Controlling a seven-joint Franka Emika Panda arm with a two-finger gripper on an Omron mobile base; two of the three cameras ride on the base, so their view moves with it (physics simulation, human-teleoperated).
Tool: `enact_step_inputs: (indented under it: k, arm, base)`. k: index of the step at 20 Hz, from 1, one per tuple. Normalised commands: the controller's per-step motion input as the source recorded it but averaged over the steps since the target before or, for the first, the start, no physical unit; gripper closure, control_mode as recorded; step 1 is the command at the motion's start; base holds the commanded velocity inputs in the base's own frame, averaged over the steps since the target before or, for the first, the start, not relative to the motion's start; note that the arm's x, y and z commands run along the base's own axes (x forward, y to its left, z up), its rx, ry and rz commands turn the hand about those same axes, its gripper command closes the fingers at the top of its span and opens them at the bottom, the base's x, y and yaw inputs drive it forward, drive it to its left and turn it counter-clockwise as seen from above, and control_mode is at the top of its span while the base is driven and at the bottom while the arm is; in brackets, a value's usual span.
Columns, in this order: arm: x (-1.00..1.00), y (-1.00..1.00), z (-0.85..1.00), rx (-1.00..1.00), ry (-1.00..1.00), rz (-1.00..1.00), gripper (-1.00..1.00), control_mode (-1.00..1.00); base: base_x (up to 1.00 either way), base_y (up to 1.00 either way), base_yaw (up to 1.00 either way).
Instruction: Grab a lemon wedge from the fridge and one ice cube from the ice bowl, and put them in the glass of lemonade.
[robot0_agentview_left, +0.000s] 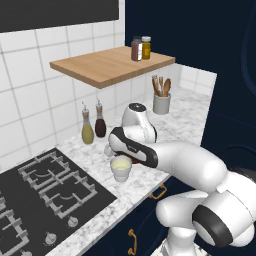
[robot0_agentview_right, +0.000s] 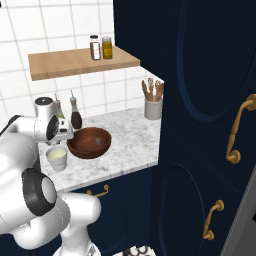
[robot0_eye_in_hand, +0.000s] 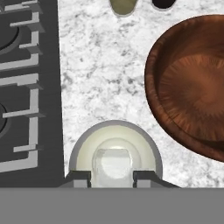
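Your landmark is the cup, standing on the marble counter near the front edge. Largest first: the dark cabinet wall with brass handles stands past the counter's end, well away from the cup. The hob lies on the cup's far side from the bowl. The wooden shelf hangs above and behind the cup, carrying two jars. The bowl sits just beside the cup, a thin strip of marble between them. Behind the cup, two bottles stand at the tiled wall. The gripper hangs directly over the cup, fingers parted, pale ice cube between the tips over the pale liquid; you cannot tell whether they touch it.
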Motion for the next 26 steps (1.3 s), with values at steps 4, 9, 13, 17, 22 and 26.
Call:
enact_step_inputs:
  k: [4, 9, 13, 17, 22, 26]
  arm:
    - [0.03, 0.0, 0.0, 0.0, 0.0, 0.0, -1.0, -1.0]
    - [0.0, 0.0, 0.01, 0.0, 0.0, 0.0, -1.0, -1.0]
    - [0.0, 0.0, 0.33, 0.11, -0.09, 0.0, -1.0, -1.0]
    - [-0.04, 0.0, 0.52, 0.17, -0.16, 0.0, -1.0, -1.0]
    - [-0.13, -0.15, 0.11, 0.11, -0.09, 0.0, -1.0, -1.0]
    - [-0.39, -0.51, -0.04, 0.01, 0.0, 0.0, -1.0, -1.0]
  base:
    - [0.0, 0.0, 0.0]
    - [0.0, 0.0, 0.0]
    - [0.0, 0.0, 0.0]
    - [0.0, 0.0, 0.0]
    - [0.0, 0.0, 0.0]
    - [0.0, 0.0, 0.0]
